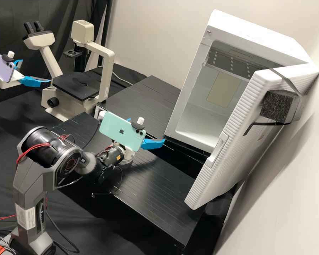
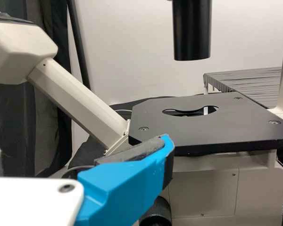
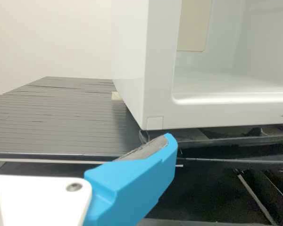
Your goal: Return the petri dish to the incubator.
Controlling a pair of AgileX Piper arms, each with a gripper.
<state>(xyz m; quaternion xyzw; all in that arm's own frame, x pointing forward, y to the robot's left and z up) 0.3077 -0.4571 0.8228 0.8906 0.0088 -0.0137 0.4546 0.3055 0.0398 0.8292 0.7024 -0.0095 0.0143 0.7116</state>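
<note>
From my station, the left end effector [image 1: 36,71] is released, fingers spread beside the microscope [image 1: 76,85] and its black stage. The right end effector [image 1: 147,130] is released too, above the tabletop [image 1: 152,184], near the incubator's [image 1: 260,30] lower front corner. The incubator door [image 1: 232,134] stands open. I can't tell where the petri dish is.

The black, ridged counter [image 1: 159,198] carries a white incubator [image 1: 251,32] at the right, its door [image 1: 234,124] open. Toward the far left, a cream microscope [image 1: 108,76] stands amid black cloth [image 1: 14,113].
</note>
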